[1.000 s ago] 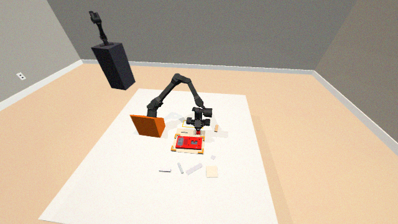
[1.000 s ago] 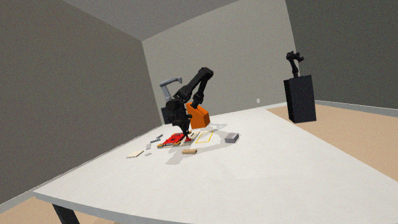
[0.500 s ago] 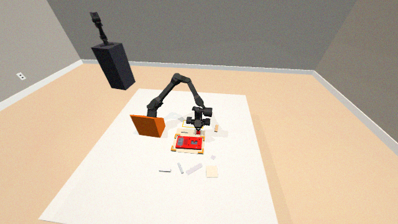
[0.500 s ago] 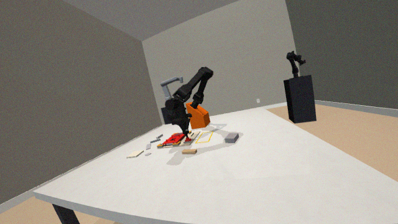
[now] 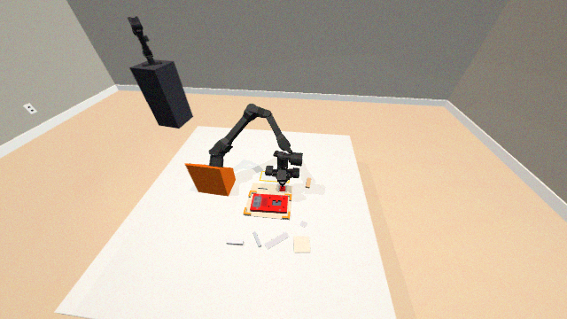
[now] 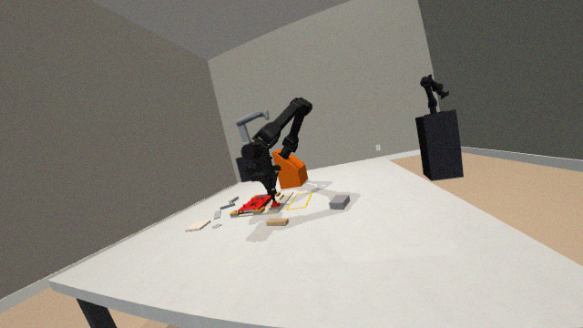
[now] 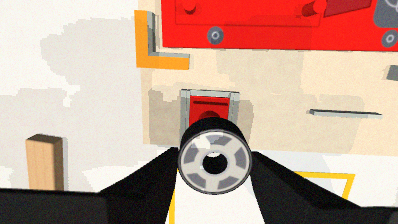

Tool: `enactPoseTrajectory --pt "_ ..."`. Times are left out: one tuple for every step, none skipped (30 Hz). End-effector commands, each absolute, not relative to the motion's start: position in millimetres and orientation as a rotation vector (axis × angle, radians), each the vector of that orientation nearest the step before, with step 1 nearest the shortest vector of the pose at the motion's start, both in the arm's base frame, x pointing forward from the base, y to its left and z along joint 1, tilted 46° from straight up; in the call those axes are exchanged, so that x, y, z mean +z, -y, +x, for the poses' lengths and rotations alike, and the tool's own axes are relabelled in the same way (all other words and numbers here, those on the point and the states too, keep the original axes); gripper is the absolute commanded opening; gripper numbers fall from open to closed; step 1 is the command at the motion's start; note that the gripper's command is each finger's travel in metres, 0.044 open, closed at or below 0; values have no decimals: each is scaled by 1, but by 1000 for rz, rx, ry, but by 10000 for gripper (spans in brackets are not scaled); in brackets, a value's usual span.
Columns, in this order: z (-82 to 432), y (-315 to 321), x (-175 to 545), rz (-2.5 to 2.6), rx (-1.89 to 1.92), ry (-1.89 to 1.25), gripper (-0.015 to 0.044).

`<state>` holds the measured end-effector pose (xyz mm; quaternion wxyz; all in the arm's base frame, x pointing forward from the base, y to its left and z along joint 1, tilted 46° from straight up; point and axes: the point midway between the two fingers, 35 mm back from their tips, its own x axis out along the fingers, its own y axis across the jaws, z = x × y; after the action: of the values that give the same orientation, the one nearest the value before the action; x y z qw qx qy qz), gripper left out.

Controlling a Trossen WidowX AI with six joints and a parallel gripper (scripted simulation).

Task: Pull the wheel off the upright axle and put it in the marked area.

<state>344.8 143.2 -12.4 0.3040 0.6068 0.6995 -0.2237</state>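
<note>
My gripper (image 5: 282,183) (image 6: 273,198) (image 7: 213,156) is shut on the wheel (image 7: 215,139), a black tyre with a light grey spoked face. One finger presses on each side. The wheel is over or just beside a small red block (image 5: 282,189) (image 6: 275,205) (image 7: 209,106) in a grey frame. A dark red round part of that block shows past the tyre's edge. The upright axle is hidden by the wheel, so I cannot tell whether the wheel is clear of it. The marked area is a yellow outline (image 5: 270,181) (image 6: 307,200) (image 7: 325,175) on the table near the block.
A red panel (image 5: 266,209) (image 6: 255,204) (image 7: 260,37) lies between orange corner brackets (image 7: 142,40). A wooden block (image 5: 308,182) (image 6: 278,222) (image 7: 45,165) lies to one side. A grey block (image 6: 339,202) and an orange box (image 5: 208,179) (image 6: 292,173) stand farther off.
</note>
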Motion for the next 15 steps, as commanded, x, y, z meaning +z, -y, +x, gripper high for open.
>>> enactPoseTrajectory --pt "346 -140 -8 1604 -585 -1852 0" --pt "346 -138 -6 1604 -585 -1851 0" --pt "347 -135 -4 1604 -586 -1851 0" --pt "347 -131 -1 1604 -586 -1851 0" --pt "347 -127 2 1603 -586 -1851 0" --pt "346 -123 6 1604 -586 -1851 0" --pt "345 -119 8 1604 -586 -1851 0" --pt "345 -117 9 1604 -587 -1851 0" --pt "344 -115 10 1604 -587 -1851 0" --pt "343 -121 4 1612 -600 -1858 0" --pt "342 -122 5 1612 -600 -1858 0" --pt "341 -124 7 1611 -600 -1857 0" --pt "339 -126 10 1611 -600 -1857 0" --pt "337 -128 13 1610 -600 -1857 0" --pt "335 -130 16 1610 -600 -1856 0"
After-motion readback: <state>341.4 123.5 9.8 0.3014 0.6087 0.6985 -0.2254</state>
